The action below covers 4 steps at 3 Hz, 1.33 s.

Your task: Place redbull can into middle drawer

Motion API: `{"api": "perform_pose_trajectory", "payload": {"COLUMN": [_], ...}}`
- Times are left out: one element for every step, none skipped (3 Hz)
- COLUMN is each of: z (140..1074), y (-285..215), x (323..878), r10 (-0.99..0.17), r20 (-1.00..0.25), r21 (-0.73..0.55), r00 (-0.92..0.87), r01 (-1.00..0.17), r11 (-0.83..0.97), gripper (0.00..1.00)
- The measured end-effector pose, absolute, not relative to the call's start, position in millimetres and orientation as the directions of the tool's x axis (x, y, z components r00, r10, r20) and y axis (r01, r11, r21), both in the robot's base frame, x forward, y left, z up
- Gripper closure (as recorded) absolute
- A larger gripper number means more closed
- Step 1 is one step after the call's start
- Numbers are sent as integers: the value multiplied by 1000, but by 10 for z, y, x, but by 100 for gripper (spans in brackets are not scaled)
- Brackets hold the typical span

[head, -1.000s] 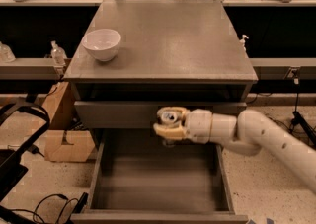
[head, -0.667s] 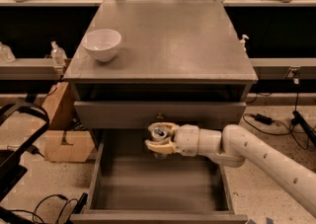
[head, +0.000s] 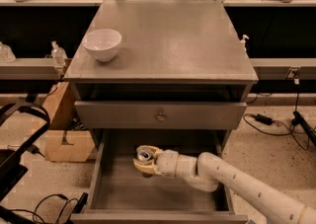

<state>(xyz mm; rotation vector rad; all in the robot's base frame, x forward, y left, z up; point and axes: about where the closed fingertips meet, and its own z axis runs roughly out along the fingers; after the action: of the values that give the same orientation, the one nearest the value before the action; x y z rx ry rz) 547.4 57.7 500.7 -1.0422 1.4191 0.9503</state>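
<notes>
The middle drawer (head: 123, 196) is pulled open below the grey cabinet, its flat grey floor showing. My gripper (head: 145, 161) reaches in from the right, low inside the drawer at its middle-back. It is shut on the redbull can (head: 144, 155), whose shiny top rim shows between the tan fingers (head: 146, 169). The can stands upright, just above or on the drawer floor; I cannot tell which.
A white bowl (head: 102, 44) sits on the cabinet top (head: 168, 40) at the left. The closed drawer front with a brass knob (head: 160, 117) is right above the gripper. A cardboard box (head: 64, 144) and cables lie on the floor to the left.
My gripper has moved down and left with the can, from level with the upper drawer front into the open drawer.
</notes>
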Motion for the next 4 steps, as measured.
{"api": "perform_pose_trajectory", "payload": {"z": [4545, 4241, 4224, 4228], "y": [730, 830, 849, 867], "x": [5456, 5439, 5430, 5425], "r10": [-69, -52, -49, -48], "r20": [-993, -989, -988, -989], "r21": [71, 116, 120, 121], "r00": [-97, -140, -143, -143], "r01": [-947, -939, -939, -940], "r11": [314, 324, 322, 319], "gripper": [100, 100, 83, 59]}}
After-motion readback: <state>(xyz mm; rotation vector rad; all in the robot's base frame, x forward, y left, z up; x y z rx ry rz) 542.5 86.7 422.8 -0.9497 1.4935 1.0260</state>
